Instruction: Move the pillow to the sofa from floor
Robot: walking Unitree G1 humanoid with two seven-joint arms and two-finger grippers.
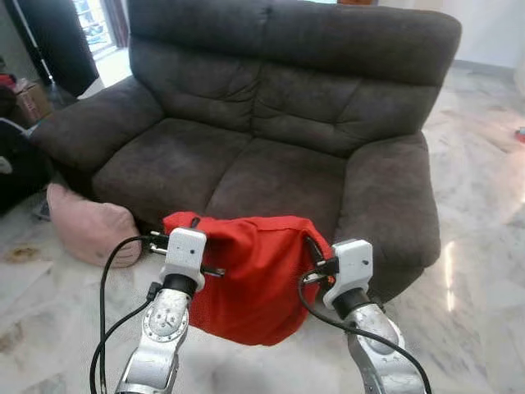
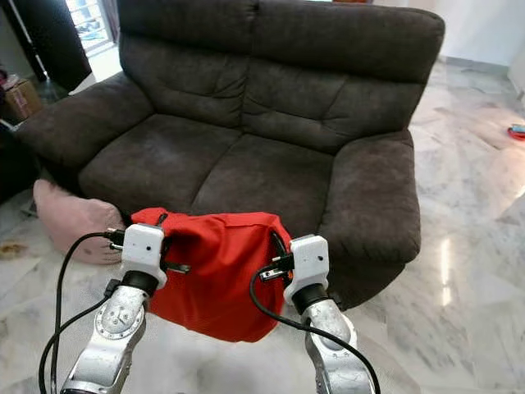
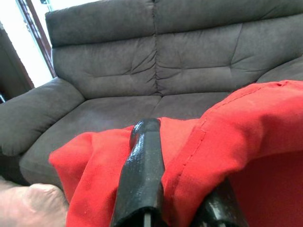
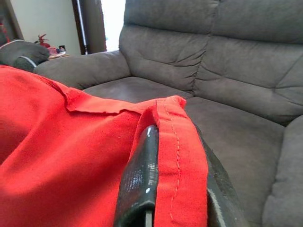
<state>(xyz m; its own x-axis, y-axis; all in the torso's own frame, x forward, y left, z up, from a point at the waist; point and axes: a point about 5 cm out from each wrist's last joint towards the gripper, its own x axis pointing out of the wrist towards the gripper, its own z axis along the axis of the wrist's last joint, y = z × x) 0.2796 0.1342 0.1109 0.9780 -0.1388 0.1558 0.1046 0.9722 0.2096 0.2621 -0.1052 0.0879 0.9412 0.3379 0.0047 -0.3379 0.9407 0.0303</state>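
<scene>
A red pillow (image 1: pixel 254 275) hangs in the air in front of the dark grey sofa (image 1: pixel 271 156), held up by its two top corners. My left gripper (image 1: pixel 168 238) is shut on the pillow's left corner, and in the left wrist view the red cloth (image 3: pixel 227 142) is pinched between the black fingers (image 3: pixel 144 170). My right gripper (image 1: pixel 316 250) is shut on the right corner, with the red hem (image 4: pixel 177 165) clamped between its fingers (image 4: pixel 139 179). The pillow hangs just before the sofa's front edge, its top edge above seat height.
A pink cushion (image 1: pixel 90 226) lies on the marble floor (image 1: pixel 476 271) beside the sofa's left arm. Dark bags and a box (image 1: pixel 29 98) stand at the far left. A doorway with a dark curtain is behind the sofa's left side.
</scene>
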